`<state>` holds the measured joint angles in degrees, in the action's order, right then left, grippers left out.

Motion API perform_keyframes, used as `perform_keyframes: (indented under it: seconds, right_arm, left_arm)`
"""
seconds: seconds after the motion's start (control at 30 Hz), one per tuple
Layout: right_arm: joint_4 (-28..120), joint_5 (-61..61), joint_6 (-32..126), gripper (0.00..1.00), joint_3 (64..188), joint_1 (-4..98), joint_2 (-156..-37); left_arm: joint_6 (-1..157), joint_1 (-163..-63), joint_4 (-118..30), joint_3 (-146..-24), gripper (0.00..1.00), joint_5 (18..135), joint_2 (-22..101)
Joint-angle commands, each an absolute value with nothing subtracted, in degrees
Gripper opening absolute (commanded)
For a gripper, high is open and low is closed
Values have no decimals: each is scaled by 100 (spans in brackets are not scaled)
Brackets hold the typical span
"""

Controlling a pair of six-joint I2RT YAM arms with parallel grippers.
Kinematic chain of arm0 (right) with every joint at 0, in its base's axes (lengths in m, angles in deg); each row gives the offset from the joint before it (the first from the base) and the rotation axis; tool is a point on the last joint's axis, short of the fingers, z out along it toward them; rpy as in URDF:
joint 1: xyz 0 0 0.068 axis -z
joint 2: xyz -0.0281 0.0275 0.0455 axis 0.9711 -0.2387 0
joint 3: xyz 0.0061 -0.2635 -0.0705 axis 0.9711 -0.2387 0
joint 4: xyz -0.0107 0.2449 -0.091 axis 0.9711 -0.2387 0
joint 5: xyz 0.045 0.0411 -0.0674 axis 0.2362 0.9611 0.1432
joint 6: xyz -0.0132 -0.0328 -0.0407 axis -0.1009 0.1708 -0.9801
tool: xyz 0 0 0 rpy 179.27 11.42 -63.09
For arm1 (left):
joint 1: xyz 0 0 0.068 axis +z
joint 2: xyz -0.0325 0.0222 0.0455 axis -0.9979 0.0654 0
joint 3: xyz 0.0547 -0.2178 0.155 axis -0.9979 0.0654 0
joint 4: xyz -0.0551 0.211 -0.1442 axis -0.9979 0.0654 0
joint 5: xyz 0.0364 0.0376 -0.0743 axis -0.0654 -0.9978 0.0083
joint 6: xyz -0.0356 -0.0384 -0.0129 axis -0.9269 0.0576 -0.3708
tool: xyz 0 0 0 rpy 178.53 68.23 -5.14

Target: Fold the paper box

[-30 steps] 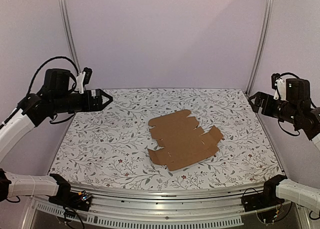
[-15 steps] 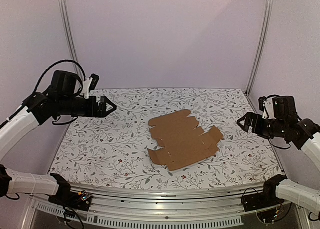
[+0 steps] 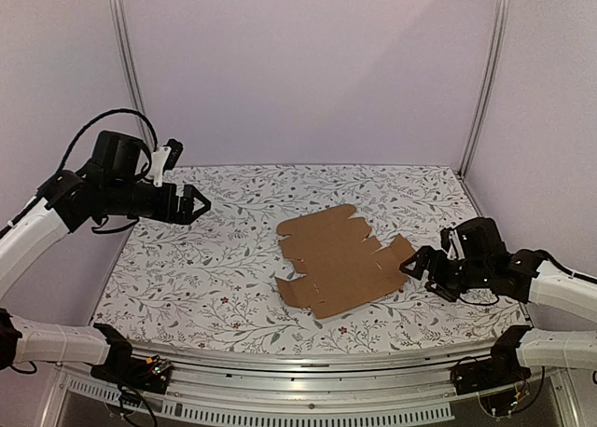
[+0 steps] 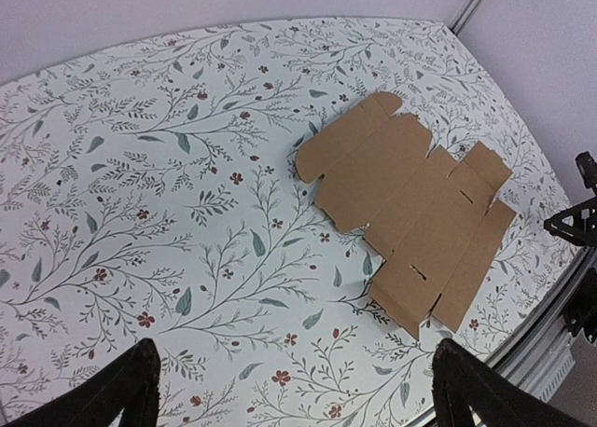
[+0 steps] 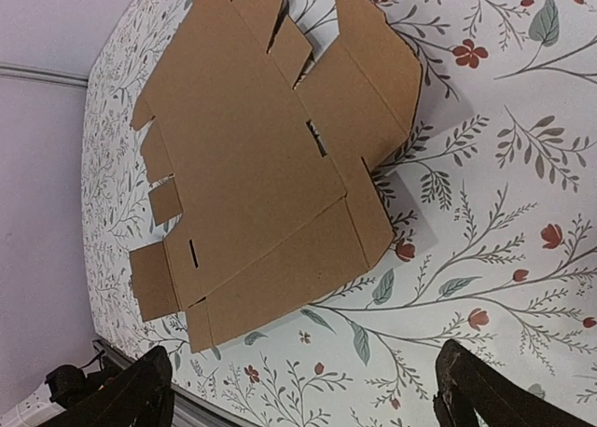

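Flat paper box lying unfolded on the floral table
Long axis running diagonally, far-left to near-right; left gripper and right gripper hanging open, empty

We see the right end effector dropped from high at the right edge to low over the surface, now just beside the paper box right flap. Left end effector dipped slightly.

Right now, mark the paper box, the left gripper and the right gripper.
paper box (image 3: pixel 340 259): top view, middle of the flat sheet.
left gripper (image 3: pixel 200 206): top view, midway between its open jaws.
right gripper (image 3: pixel 409 263): top view, midway between its open jaws.
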<state>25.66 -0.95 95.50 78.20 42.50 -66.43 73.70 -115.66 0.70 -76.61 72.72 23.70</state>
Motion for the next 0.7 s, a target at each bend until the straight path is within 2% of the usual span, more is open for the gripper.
perform_keyframes:
  seconds: [0.0, 0.37, 0.67]
  right_arm:
    - [3848, -498, 10724, 95, 7477, 3919, -7004]
    - [5298, -763, 12386, 82, 7052, 3299, -8150]
    - [6260, -1168, 12997, 70, 6957, 2977, -9054]
  left_arm:
    - [7533, -11640, 282, -7623, 99, 7332, 2362]
    - [7607, -11640, 40, -7221, 99, 7392, 2299]
    - [7632, -11640, 35, -7141, 100, 7402, 2207]
